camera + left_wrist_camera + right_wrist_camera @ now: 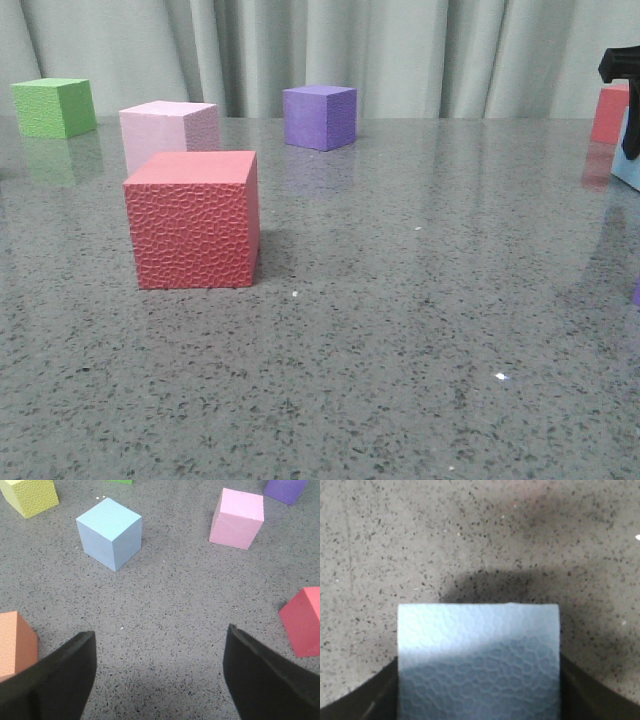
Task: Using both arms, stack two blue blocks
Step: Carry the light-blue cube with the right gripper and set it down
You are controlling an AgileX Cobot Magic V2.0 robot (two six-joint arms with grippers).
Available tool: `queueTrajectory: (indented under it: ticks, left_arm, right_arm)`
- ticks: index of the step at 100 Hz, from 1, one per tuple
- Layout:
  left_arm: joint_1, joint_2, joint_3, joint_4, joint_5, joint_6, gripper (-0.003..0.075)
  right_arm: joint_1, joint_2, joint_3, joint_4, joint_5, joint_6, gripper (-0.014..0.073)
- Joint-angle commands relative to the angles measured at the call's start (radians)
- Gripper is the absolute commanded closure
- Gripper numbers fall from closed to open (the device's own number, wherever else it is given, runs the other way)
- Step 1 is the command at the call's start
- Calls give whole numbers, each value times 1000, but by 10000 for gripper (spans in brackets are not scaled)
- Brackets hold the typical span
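One pale blue block (109, 532) stands on the grey table, ahead of my left gripper (161, 630). That gripper is open, its dark fingers (60, 680) wide apart over bare table, well short of the block. The other blue block (479, 655) sits between the fingers of my right gripper (479, 690), which is shut on it; a shadow lies on the table past it. In the front view only a sliver of this block (626, 172) and part of the right gripper (632, 130) show at the far right edge. The left gripper does not show in the front view.
A red cube (192, 220) stands front left, with a pink cube (168, 132) behind it, a green cube (54, 107) far left, a purple cube (319, 116) at the back and another red cube (609, 113) far right. An orange cube (15, 645) lies beside the left finger.
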Motion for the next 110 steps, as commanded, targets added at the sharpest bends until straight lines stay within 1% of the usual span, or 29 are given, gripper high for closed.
queueTrajectory:
  ticks: [1,15,30,36,62,69,82,94,110]
  left_arm:
    - [3,12,-34,-8,-62,1,219]
    - [3,12,-34,-8,-62,1,219]
    - [3,12,-34,-8,-62,1,219]
    - [3,12,-34,-8,-62,1,219]
    - [3,12,-34,-8,-62,1,219]
    - [3,12,-34,-8,-62,1,219]
    - [3,12,-34,-8,-62,1,219]
    - [3,12,-34,-8,-62,1,219]
    - [3,12,-34,-8,-62,1,219]
  right_arm:
    - [-6,-48,-62,22,15,-10,274]
    - [22,-71,-140,53,89,-10,274]
    - [107,-89,-219,80,139,-9,274]
    - [146,-89,-242,84,151,10,274]
    - [319,-63,-290,84,144,116,273]
    - [357,-46,-292,83,123,145,273]
    - [418,-10,-294,82,83,201,273]
    - [469,39,-322,76,78,235,273]
    - [524,111,-397,7,107,313,273]
